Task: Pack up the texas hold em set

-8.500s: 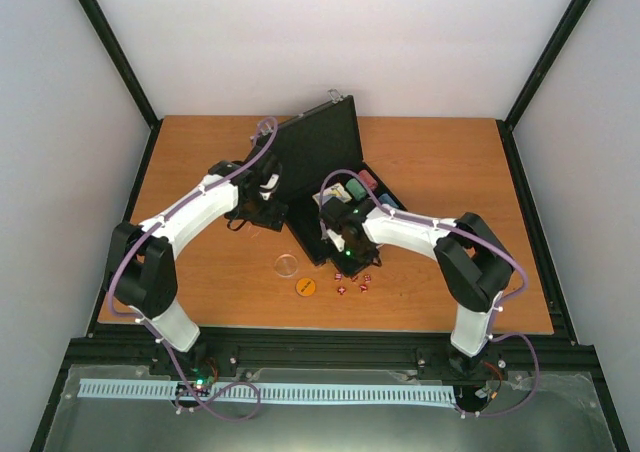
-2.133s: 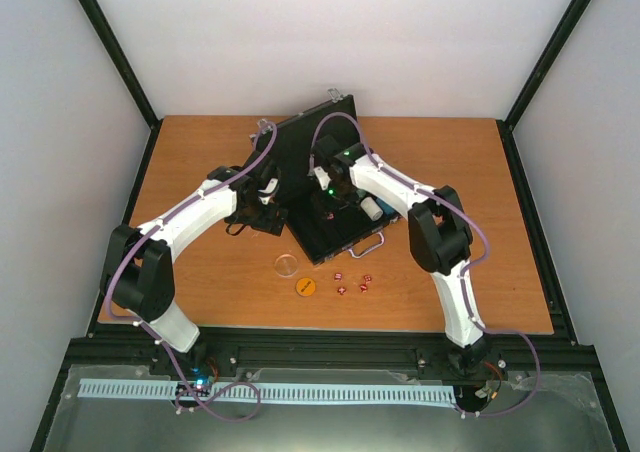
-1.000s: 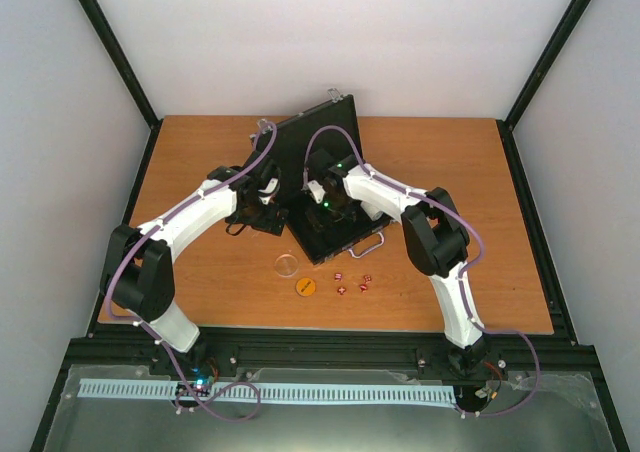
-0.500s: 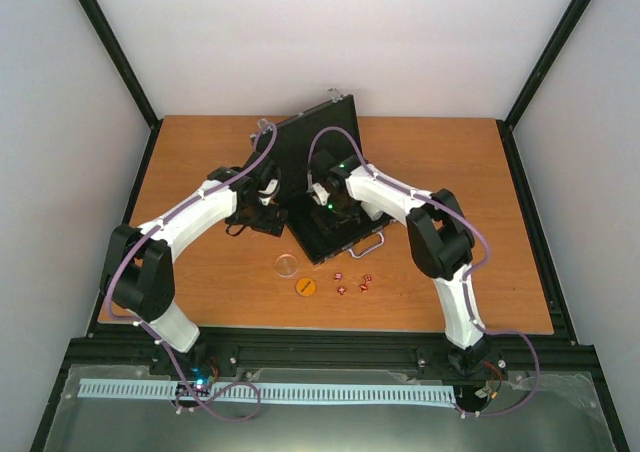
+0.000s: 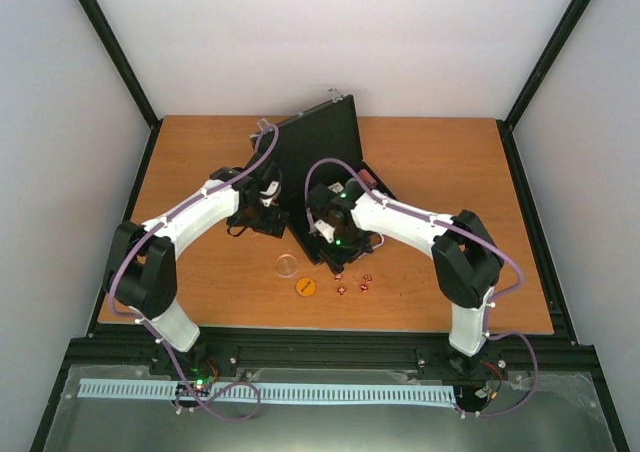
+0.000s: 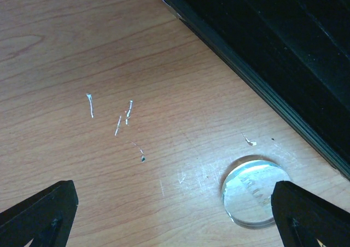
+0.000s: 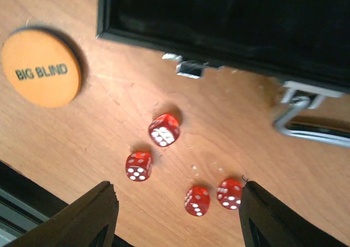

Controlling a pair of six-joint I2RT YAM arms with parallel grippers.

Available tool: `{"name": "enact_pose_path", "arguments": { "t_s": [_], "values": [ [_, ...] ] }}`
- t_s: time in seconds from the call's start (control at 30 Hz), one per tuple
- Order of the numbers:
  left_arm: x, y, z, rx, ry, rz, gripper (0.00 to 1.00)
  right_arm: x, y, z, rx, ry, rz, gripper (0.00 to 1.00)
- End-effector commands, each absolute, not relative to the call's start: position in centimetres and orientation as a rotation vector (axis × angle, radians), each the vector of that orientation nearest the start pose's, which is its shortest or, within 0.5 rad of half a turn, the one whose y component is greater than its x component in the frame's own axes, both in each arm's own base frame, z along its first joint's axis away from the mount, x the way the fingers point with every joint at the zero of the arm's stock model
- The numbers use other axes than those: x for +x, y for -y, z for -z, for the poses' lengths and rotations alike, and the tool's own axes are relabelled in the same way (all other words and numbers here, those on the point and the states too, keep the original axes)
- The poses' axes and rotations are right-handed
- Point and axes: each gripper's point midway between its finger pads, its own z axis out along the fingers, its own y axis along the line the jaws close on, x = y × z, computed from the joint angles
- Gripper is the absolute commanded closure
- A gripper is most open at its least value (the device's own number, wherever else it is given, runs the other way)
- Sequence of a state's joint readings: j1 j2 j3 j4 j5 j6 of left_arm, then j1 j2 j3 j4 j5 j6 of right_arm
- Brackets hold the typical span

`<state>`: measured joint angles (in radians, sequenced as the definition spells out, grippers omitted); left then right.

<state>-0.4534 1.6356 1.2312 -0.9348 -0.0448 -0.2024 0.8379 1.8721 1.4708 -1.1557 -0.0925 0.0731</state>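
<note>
- Briefcase (image 5: 318, 152) sits open mid-table, lid propped up at the back, base angled toward the near edge.
- Left gripper (image 6: 174, 203): jaws wide apart, nothing between them, hovering over bare table (image 6: 82, 50) just left of the case.
- Clear disc (image 6: 253, 191) lies flat on the wood, near the case edge, just beside one left fingertip (image 6: 306, 214). They don't touch.
- Right gripper (image 7: 178, 195): jaws apart, holding nothing, above the table in front of the case's near side.
- Four red dice (image 7: 163, 129) loose on the wood under the right gripper, all separate: two nearer the orange disc, two closer together toward the handle side.
- Orange disc (image 7: 41, 68), printed "BIG BLIND", flat on the table, clear of the dice and near the case corner.
- Silver handle (image 7: 306, 121) and one latch (image 7: 188, 68) show on the case's front edge.
- From the top camera the discs and dice are all outside the case, on the near side.
</note>
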Motion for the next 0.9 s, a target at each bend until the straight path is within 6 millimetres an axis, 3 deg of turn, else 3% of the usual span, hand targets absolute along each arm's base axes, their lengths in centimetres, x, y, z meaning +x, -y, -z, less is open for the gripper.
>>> {"name": "enact_pose_path", "arguments": {
  "t_s": [0.0,0.4,0.57,0.73,0.87],
  "values": [
    [31.8,14.8,-10.1,0.368,-2.861,0.080,0.00,20.5,-27.9,-6.6,-1.266,-2.947,-0.159,0.38],
    [31.8,14.8,-10.1,0.368,-2.862,0.080,0.00,21.4,-28.1,-2.4,-1.269,-2.937,-0.106,0.37],
    [31.7,14.7,-10.0,0.368,-2.865,0.077,0.00,21.6,-28.4,-1.8,-1.272,-2.931,-0.107,0.40],
    [31.7,14.7,-10.1,0.367,-2.862,0.077,0.00,21.4,-28.4,-1.4,-1.270,-2.936,-0.121,0.52],
    [31.8,14.7,-10.1,0.367,-2.862,0.076,0.00,21.3,-28.3,-1.3,-1.273,-2.946,-0.119,0.70]
  ]
}}
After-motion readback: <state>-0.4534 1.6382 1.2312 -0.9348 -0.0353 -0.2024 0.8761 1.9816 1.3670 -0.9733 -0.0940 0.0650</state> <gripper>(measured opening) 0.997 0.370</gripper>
